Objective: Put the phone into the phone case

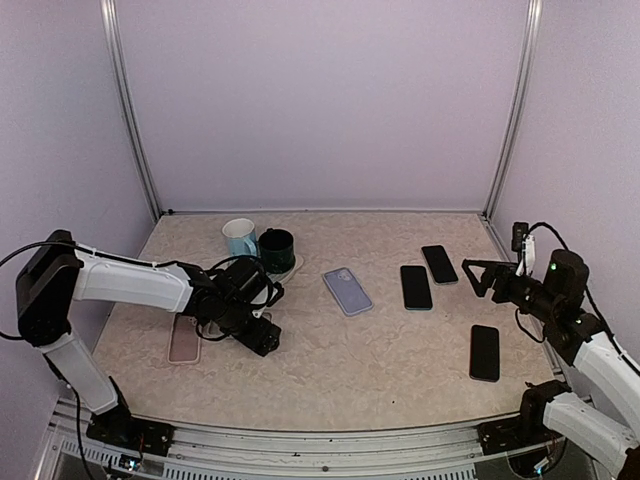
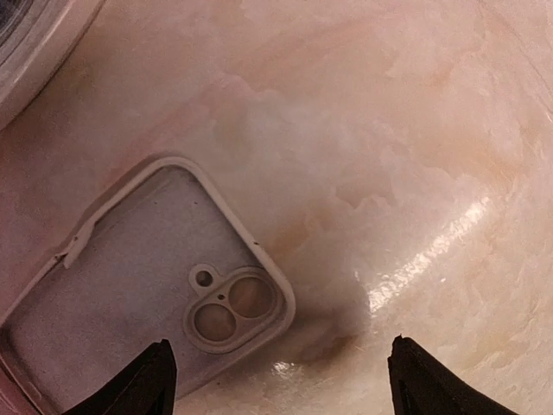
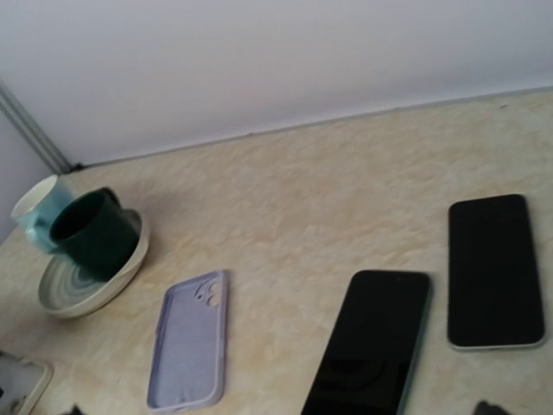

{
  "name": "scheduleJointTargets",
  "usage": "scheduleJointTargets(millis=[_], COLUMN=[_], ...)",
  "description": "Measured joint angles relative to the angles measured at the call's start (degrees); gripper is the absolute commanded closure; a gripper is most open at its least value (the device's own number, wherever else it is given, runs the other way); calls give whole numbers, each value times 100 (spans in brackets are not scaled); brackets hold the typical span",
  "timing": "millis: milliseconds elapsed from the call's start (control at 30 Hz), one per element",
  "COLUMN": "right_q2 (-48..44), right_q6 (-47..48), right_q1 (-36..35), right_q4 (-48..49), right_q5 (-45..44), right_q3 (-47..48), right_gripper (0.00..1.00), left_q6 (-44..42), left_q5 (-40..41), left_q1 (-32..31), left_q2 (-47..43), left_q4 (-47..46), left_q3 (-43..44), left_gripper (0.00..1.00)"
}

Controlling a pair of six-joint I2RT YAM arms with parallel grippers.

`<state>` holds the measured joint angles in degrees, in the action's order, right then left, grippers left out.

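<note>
Near right: near phone (image 1: 485,352) lies flat on the table (image 1: 400,380), screen up, by itself.

Near left: pink case (image 1: 185,338) lies flat with the hollow side up; the camera cutout (image 2: 229,307) of a greyish case beside it shows clearly in the left wrist view. Left gripper (image 1: 265,340) sits low over the table just to the right of the pink case. Its jaws are spread wide with a corner of the greyish case and bare tabletop between them. One fingertip (image 2: 147,385) hangs over the greyish case's near edge; I can't tell if it touches.

Right side, mid-depth: right gripper (image 1: 478,280) is raised off the table and points toward the centre. Its jaws are parted and hold nothing.

Centre: lilac case (image 1: 347,290) lies hollow side up, well apart from the pink one. To its right is the middle phone (image 1: 416,286), face up. Far phone (image 1: 439,264) is just beyond that, close but not touching.

Far left: green mug (image 1: 276,247) stands upright on a plate (image 1: 293,266). Blue mug (image 1: 239,237) stands just to its left. No phone is in any of the cases.
</note>
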<state>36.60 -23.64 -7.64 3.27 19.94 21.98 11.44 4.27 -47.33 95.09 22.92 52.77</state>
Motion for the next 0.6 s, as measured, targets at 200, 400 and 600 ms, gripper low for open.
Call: scheduleJointTargets(millis=[200,400,600], right_q2=[0,-28,-28], right_q6=[155,216,284], right_q1=[0,0,0], right_q4=[-17,-37,-48], right_q5=[225,321,382], right_q3=[0,0,0], right_gripper=[3,3,3], left_q6=[-293,-470,-643], left_q5=[-177,-173,-179], left_q1=[-92,0,-13], left_q2=[92,424,540], left_q4=[367,549,529], left_q3=[96,433,608], left_gripper=[18,24,35])
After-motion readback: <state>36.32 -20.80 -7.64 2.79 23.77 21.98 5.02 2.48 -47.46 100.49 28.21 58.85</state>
